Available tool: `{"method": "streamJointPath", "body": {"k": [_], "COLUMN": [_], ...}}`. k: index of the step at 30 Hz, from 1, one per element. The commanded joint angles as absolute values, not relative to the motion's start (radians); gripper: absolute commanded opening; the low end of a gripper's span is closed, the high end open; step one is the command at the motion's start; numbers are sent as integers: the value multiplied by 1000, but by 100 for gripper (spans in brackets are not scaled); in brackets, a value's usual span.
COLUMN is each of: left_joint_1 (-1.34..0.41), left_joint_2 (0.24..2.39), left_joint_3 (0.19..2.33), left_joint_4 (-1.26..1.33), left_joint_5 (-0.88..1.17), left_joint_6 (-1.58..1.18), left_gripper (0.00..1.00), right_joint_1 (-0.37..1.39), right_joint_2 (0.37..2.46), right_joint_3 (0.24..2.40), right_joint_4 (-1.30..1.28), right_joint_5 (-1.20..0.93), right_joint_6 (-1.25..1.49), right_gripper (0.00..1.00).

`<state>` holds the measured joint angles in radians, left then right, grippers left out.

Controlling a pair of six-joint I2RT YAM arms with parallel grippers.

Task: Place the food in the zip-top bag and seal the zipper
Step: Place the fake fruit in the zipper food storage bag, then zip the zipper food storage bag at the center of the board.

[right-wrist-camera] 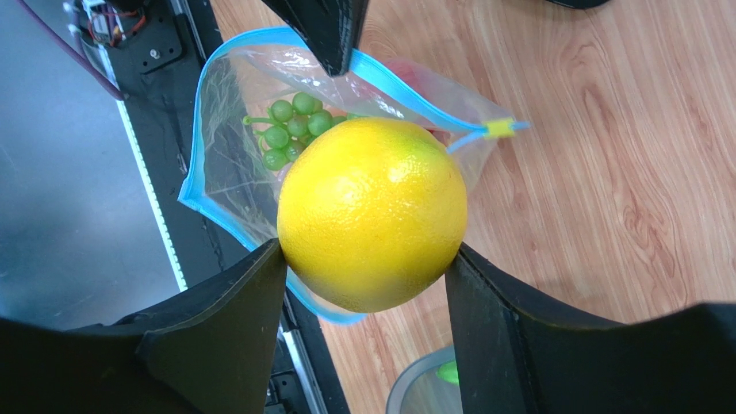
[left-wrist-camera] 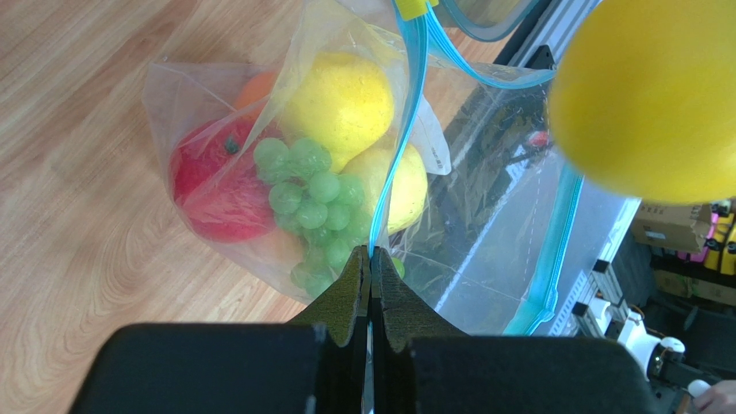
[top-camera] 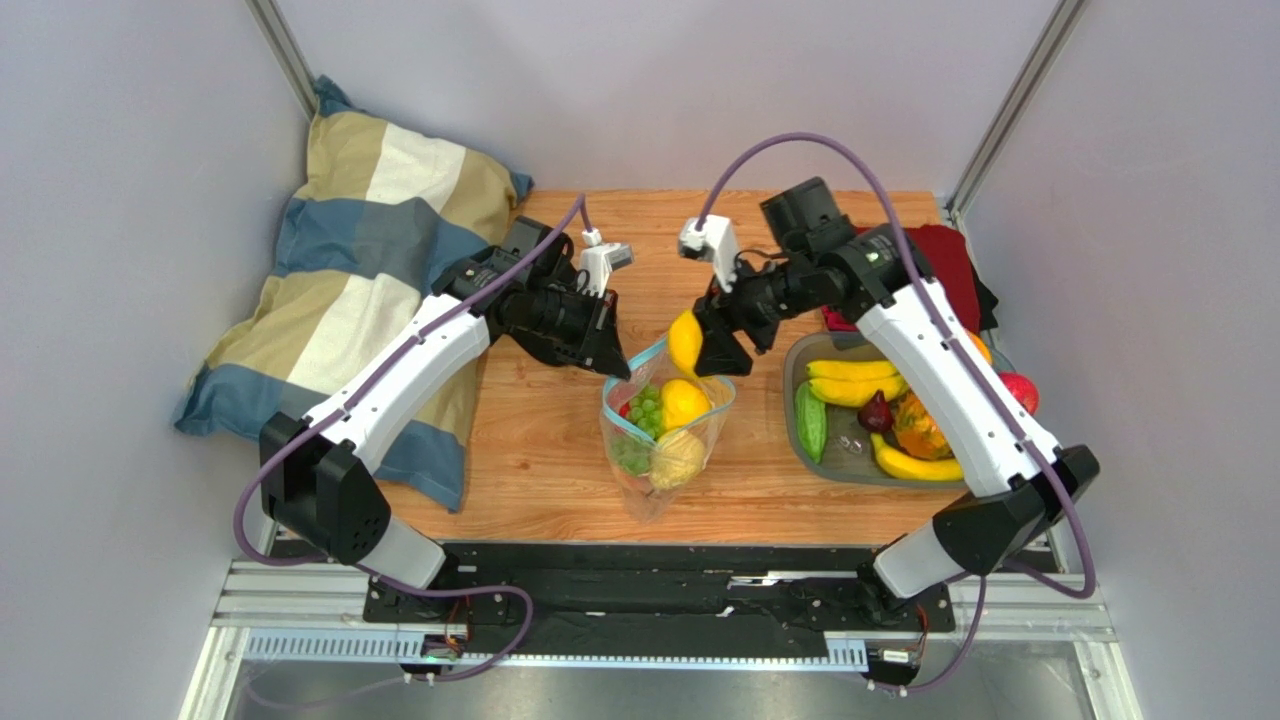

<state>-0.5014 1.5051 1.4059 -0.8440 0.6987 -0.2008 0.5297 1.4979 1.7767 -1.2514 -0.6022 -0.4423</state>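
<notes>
The clear zip-top bag (top-camera: 661,435) stands open on the wooden table, its light-blue zipper (left-wrist-camera: 399,155) spread wide. Inside are green grapes (left-wrist-camera: 315,190), a red fruit (left-wrist-camera: 216,185), yellow fruits (left-wrist-camera: 341,99) and an orange one (left-wrist-camera: 257,86). My left gripper (left-wrist-camera: 370,254) is shut on the zipper edge and holds the mouth open; it also shows in the top view (top-camera: 609,360). My right gripper (right-wrist-camera: 367,263) is shut on a round yellow-orange fruit (right-wrist-camera: 373,211) and holds it just above the bag's mouth (top-camera: 685,342).
A grey tray (top-camera: 842,465) at the right holds bananas (top-camera: 852,380), a cucumber (top-camera: 812,423) and other fruit. A striped pillow (top-camera: 361,255) lies at the left. A red cloth (top-camera: 947,263) sits behind the tray. The table's front edge and rail are close below the bag.
</notes>
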Motion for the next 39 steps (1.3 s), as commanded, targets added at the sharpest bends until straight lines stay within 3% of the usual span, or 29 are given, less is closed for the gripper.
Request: {"method": "streamJointPath", "body": {"k": [1, 2, 4, 8, 17, 18, 20, 21, 22, 24, 25, 29, 32, 36, 39], "left_joint_1": [-495, -495, -495, -495, -497, -495, -495, -495, -495, -495, -495, -502, -512, -538, -551], "left_joint_2": [1482, 1483, 1482, 1482, 1482, 1482, 1482, 1482, 1485, 1496, 1502, 1542, 1571, 1611, 1629], "left_joint_3": [1445, 1447, 1447, 1448, 1451, 1451, 1453, 1456, 1456, 1470, 1476, 1526, 1561, 1594, 1585], "left_joint_4": [-836, -838, -841, -848, -848, -848, -848, -847, -848, -847, -847, -851, -848, -842, -824], "left_joint_5": [718, 719, 722, 718, 721, 721, 721, 719, 718, 719, 727, 753, 778, 831, 891], "left_joint_6": [-202, -202, -199, -193, -196, -195, -196, -196, -195, -196, -199, -209, -215, -235, -259], "left_gripper": [0, 0, 0, 0, 0, 0, 0, 0, 0, 0, 0, 0, 0, 0, 1], "right_joint_1": [629, 641, 664, 664, 578, 568, 560, 552, 552, 548, 545, 506, 505, 534, 584], "right_joint_2": [1506, 1511, 1514, 1493, 1431, 1430, 1433, 1436, 1440, 1456, 1462, 1438, 1336, 1207, 1192], "right_joint_3": [1780, 1773, 1756, 1743, 1623, 1612, 1579, 1568, 1562, 1549, 1551, 1559, 1473, 1261, 1212], "right_joint_4": [-1158, -1158, -1154, -1151, -1164, -1175, -1186, -1206, -1215, -1239, -1252, -1234, -1002, -555, -526], "right_joint_5": [-493, -479, -456, -434, -393, -394, -416, -434, -455, -524, -557, -826, -886, -822, -727], "right_joint_6": [-452, -462, -462, -449, -417, -414, -405, -403, -403, -399, -397, -321, -99, 278, 290], "right_gripper": [57, 67, 76, 87, 82, 81, 69, 57, 36, 21, 0, 0, 0, 0, 0]}}
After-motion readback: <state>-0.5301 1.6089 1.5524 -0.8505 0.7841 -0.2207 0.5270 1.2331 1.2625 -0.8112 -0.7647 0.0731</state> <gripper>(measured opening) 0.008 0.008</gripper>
